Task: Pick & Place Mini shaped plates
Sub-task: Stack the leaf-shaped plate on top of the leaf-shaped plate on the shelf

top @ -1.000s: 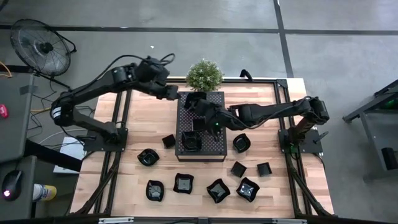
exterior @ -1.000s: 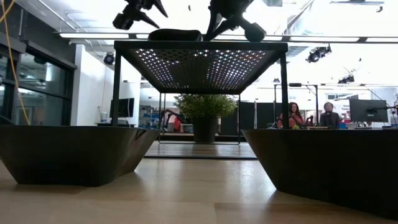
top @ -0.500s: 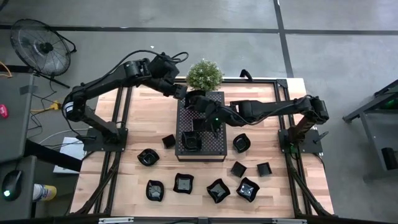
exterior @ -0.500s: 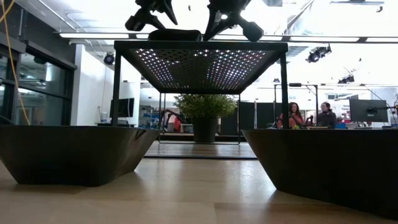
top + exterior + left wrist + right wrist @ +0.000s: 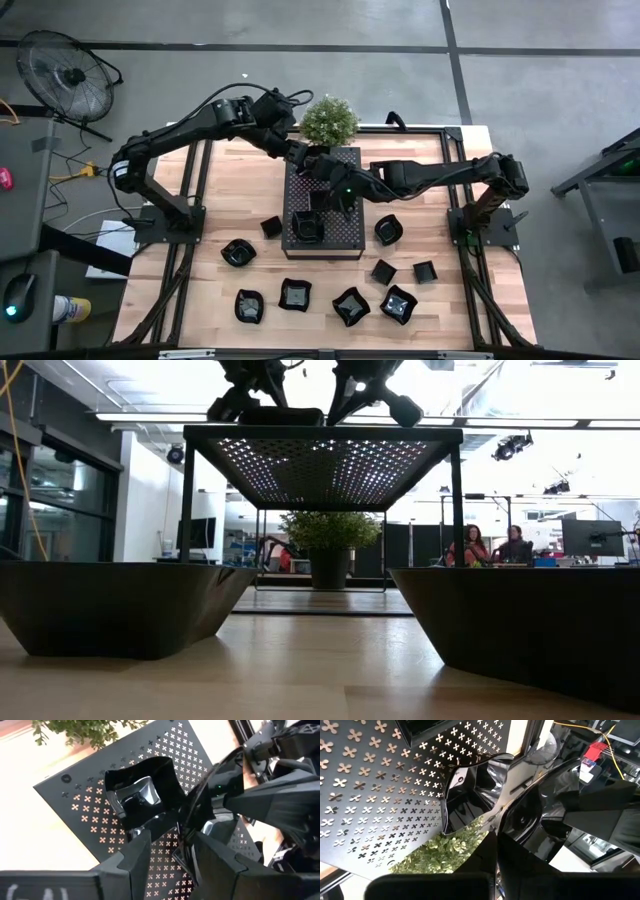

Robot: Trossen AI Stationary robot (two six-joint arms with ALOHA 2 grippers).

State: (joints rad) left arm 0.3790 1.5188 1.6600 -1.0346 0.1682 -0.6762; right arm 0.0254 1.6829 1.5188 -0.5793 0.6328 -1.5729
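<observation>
Over the far end of the tray (image 5: 345, 235), near the plant (image 5: 328, 120): pinching one wavy plate (image 5: 142, 795) by its rim with the right end effector (image 5: 496, 837), shut tight on that thin edge. Hovering just beside it with the left end effector (image 5: 172, 840), fingers parted about halfway, nothing visibly gripped. Looks like setting this plate down on the tray, or passing it across; cannot tell which.

Elsewhere: three more plates (image 5: 307, 226) on the tray, the other plates (image 5: 295, 294) spread over the desk (image 5: 230, 190), mostly along the near side.

Risks, as judged:
- Could lose the plate: glossy rim, narrow pinch, easy to swivel or slip out.
- Could knock the two end effectors together, crowded as they are round one small dish.
- Could catch the plate with a left finger and tip it or push it off the tray's far edge.

Hard to make out:
- Whether the plate rests on the tray or hangs just above it.
- From table height, only the tray's underside and both end effectors' lower parts; blocked in front by two near plates (image 5: 110, 605).
- From above, plate buried under both wrists.
</observation>
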